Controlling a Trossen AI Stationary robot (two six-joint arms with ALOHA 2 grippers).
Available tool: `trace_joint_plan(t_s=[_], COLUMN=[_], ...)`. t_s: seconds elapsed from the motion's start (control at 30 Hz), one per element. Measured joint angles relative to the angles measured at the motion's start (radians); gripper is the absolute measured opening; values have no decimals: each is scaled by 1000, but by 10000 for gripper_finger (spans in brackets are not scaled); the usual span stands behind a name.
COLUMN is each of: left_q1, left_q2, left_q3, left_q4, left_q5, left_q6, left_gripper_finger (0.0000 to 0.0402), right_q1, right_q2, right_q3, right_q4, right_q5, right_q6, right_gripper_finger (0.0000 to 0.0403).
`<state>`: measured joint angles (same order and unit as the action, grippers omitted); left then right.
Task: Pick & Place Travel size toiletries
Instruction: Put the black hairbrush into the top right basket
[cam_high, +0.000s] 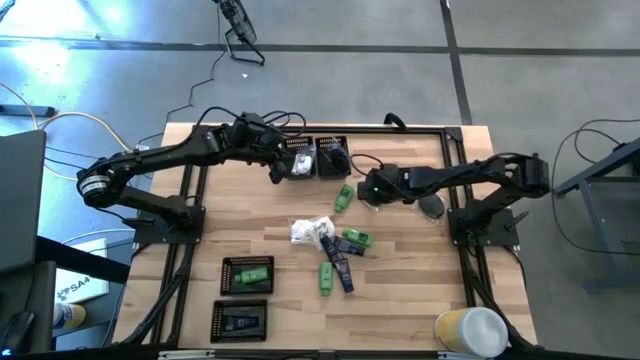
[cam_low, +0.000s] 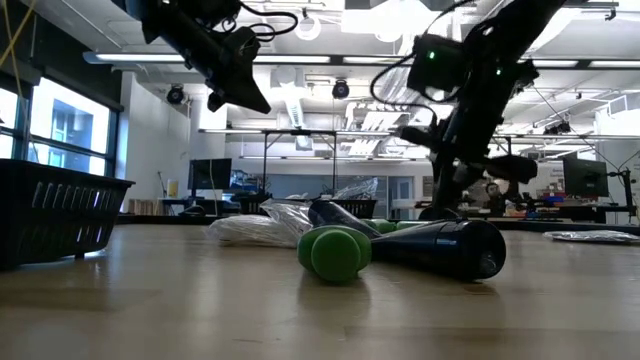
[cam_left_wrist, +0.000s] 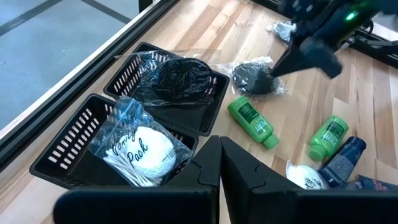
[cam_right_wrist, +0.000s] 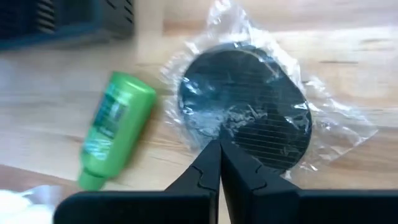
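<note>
left gripper (cam_left_wrist: 219, 163): fingers closed, empty, above two black mesh trays (cam_left_wrist: 62, 155) at table's far edge | trays: white bagged packet (cam_left_wrist: 140, 149) in one, bagged dark round piece (cam_left_wrist: 177, 78) in other | right gripper (cam_right_wrist: 219, 163): fingers closed, tips at another bagged dark disc (cam_right_wrist: 249, 118), green tube (cam_right_wrist: 115, 134) just beside

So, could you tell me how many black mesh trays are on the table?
4: two trays side by side at the far edge, two near the front left; none seems hidden.

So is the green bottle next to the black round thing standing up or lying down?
Lying down. The green bottle lies flat on its side on the wooden table.
</note>
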<state>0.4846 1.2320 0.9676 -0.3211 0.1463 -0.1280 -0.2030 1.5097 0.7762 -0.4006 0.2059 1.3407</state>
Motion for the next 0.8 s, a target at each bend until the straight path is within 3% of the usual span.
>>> trace_joint_plan(t_s=[0.3, 0.8], left_q1=[0, 0], left_q2=[0, 0], left_q3=[0, 0], left_q4=[-23, -27], left_q5=[0, 0], left_q6=[0, 0], left_gripper_finger=[1, 1], right_q1=[37, 83], right_q2=[-60, -62], right_q3=[1, 1], right_q4=[-167, -192], right_q5=[30, 44], right_q6=[90, 158], right_gripper_finger=[3, 3])
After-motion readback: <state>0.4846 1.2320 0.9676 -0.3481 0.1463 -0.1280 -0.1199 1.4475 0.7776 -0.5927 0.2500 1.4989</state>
